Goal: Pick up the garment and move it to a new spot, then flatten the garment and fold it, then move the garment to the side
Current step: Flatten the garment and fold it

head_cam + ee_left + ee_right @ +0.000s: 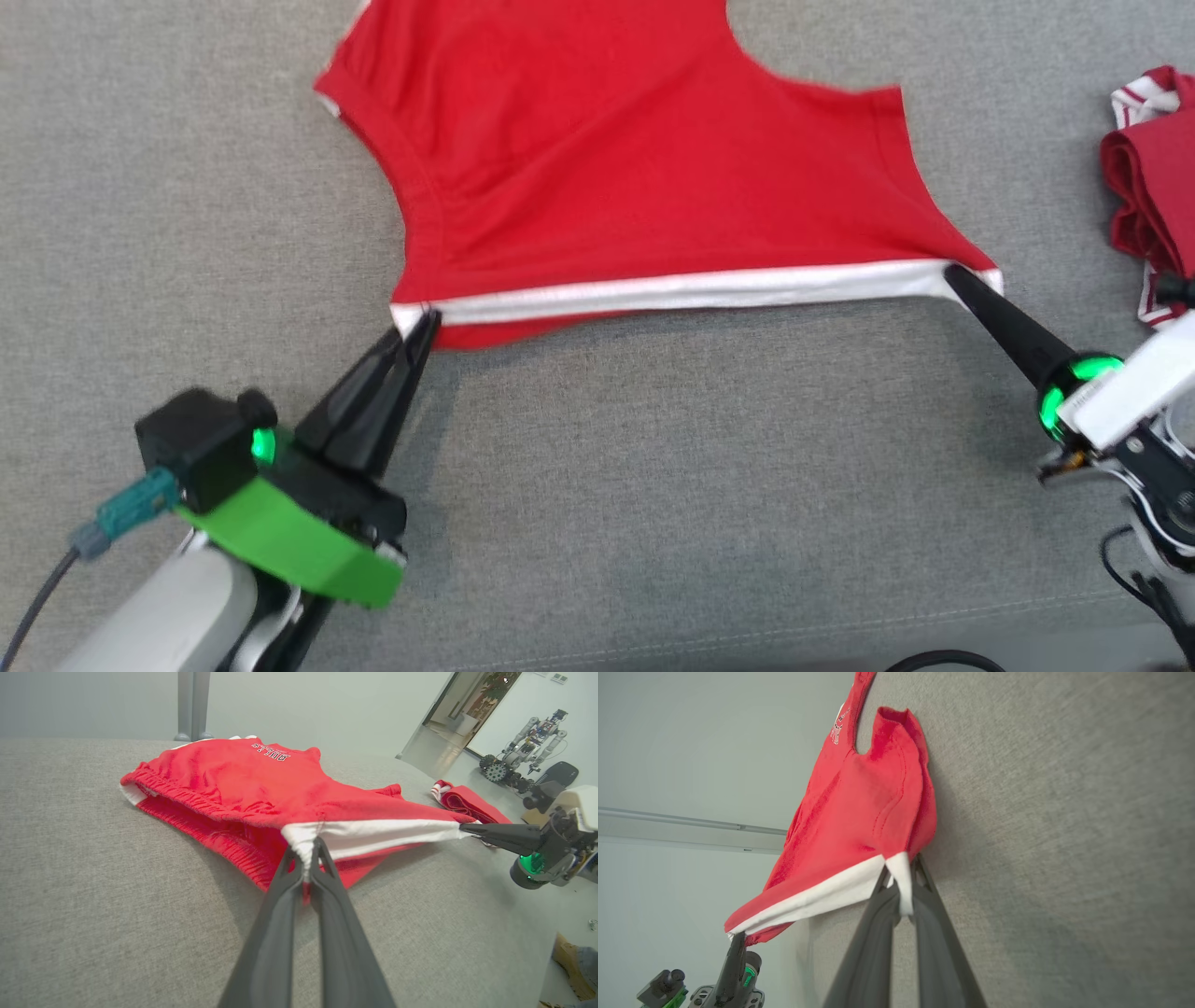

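lower left of the head view, the left gripper [422, 322] is clamped on a hem corner of the red garment [635, 177], which spreads across the top centre on the grey surface [653, 504]. at right, the right gripper [954, 276] pinches the other corner, the hem taut between them. flattening looks underway; folding and moving aside remain.

Left gripper [425, 322] is clamped on the garment [607, 168], fingers slanting up and right. Right gripper [952, 273] grips likewise, slanting up and left.
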